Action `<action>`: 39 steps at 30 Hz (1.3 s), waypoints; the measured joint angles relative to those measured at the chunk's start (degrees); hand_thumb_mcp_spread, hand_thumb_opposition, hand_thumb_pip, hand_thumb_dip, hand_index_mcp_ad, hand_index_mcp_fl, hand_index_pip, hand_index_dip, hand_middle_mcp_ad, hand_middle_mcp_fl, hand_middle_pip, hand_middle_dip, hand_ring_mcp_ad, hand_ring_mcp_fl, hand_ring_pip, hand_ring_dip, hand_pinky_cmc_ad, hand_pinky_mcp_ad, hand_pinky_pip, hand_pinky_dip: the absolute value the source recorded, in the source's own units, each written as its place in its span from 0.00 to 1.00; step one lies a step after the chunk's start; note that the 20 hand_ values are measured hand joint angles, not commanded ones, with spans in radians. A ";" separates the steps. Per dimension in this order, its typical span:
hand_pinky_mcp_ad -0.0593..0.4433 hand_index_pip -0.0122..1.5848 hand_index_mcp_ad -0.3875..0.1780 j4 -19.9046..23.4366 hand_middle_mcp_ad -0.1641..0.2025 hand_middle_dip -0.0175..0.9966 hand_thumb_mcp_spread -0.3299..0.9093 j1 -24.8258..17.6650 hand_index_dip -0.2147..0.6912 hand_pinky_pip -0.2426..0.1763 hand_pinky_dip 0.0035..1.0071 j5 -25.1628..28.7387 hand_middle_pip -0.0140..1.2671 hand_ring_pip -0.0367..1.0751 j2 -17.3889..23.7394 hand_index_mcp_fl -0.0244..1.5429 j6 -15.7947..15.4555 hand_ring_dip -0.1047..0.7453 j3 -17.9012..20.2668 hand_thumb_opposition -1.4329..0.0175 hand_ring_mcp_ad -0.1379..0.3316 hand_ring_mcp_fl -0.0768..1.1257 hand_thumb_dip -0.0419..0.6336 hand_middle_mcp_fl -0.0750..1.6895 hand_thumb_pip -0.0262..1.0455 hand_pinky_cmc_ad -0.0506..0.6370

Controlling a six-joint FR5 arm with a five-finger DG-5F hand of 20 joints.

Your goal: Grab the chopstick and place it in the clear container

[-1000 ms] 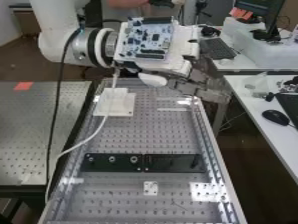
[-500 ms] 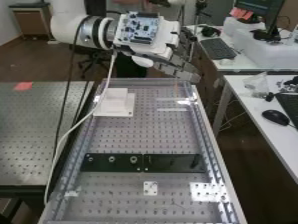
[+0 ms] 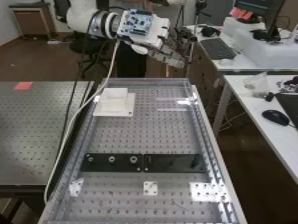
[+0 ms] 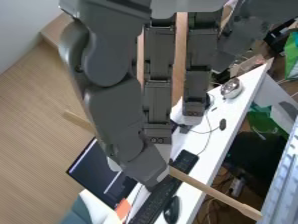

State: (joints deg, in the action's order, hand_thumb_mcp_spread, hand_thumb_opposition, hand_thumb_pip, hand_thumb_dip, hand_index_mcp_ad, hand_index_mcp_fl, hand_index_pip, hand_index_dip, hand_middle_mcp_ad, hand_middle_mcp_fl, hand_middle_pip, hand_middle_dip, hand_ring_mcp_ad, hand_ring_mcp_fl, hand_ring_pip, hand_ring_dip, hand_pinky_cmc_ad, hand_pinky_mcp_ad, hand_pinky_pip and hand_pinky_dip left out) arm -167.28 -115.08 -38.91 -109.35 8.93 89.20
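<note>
A: Mind describing the worktop (image 3: 159, 135) and room?

B: Perforated metal, carrying a white block (image 3: 115, 105) and black plates (image 3: 174, 163), with brown floor (image 3: 36, 62) beyond and a desk (image 3: 255, 106) alongside

A: And the chopstick (image 4: 216, 194)?

B: Slim, pale and straight tbh, pinched in the fingers (image 3: 166, 56) near the middle

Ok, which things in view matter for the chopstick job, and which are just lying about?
For the job: the hand; the wooden chopstick it holds.

Just lying about: white block; black plates; keyboard; black mouse.
</note>
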 joint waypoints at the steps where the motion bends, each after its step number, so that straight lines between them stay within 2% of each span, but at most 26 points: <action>1: 0.39 0.30 0.46 -0.29 0.41 0.68 0.96 -0.57 0.64 0.55 0.15 0.56 0.18 0.14 -0.26 0.79 0.32 0.62 -0.23 0.24 0.57 0.63 0.56 0.78 0.44 0.69; 9: 0.38 0.30 0.45 -4.26 0.41 0.67 0.96 -2.92 0.64 0.55 0.15 4.68 0.18 0.14 -3.71 0.79 6.19 0.62 -2.05 0.24 0.57 0.62 0.55 0.78 0.44 0.69; 16: 0.38 0.30 0.46 -7.00 0.41 0.68 0.96 -2.73 0.64 0.55 0.15 5.64 0.18 0.14 -5.41 0.79 7.30 0.62 -2.32 0.24 0.57 0.64 0.56 0.78 0.44 0.69; 21: 0.38 0.30 0.45 -10.49 0.41 0.68 0.96 -2.53 0.64 0.55 0.15 5.55 0.18 0.14 -6.95 0.79 13.39 0.62 -2.55 0.24 0.58 0.64 0.55 0.78 0.44 0.69; 24: 0.39 0.30 0.45 -13.71 0.41 0.67 0.96 -2.35 0.64 0.55 0.15 5.05 0.17 0.14 -8.70 0.79 18.39 0.61 -3.28 0.24 0.58 0.64 0.55 0.78 0.44 0.69; 29: 0.39 0.30 0.45 -17.67 0.41 0.67 0.96 -2.10 0.64 0.55 0.15 4.05 0.17 0.14 -11.22 0.79 22.51 0.62 -5.07 0.24 0.58 0.64 0.55 0.78 0.44 0.69; 34: 0.39 0.30 0.45 -20.43 0.41 0.67 0.96 -1.89 0.64 0.55 0.15 3.24 0.17 0.14 -12.94 0.79 24.70 0.61 -6.42 0.24 0.58 0.64 0.56 0.78 0.44 0.69; 39: 0.41 0.30 0.45 -22.36 0.41 0.67 0.96 -1.60 0.64 0.55 0.15 2.18 0.17 0.14 -14.38 0.79 23.95 0.61 -8.46 0.24 0.58 0.64 0.56 0.78 0.44 0.69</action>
State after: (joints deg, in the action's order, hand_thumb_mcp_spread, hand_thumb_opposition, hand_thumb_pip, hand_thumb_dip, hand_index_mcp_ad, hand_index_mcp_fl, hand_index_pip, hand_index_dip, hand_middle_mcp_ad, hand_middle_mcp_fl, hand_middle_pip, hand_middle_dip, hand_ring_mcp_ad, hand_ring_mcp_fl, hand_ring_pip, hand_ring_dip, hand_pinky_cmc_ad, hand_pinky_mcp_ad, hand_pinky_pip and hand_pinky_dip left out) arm -189.63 -116.68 -36.73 -123.74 32.89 80.73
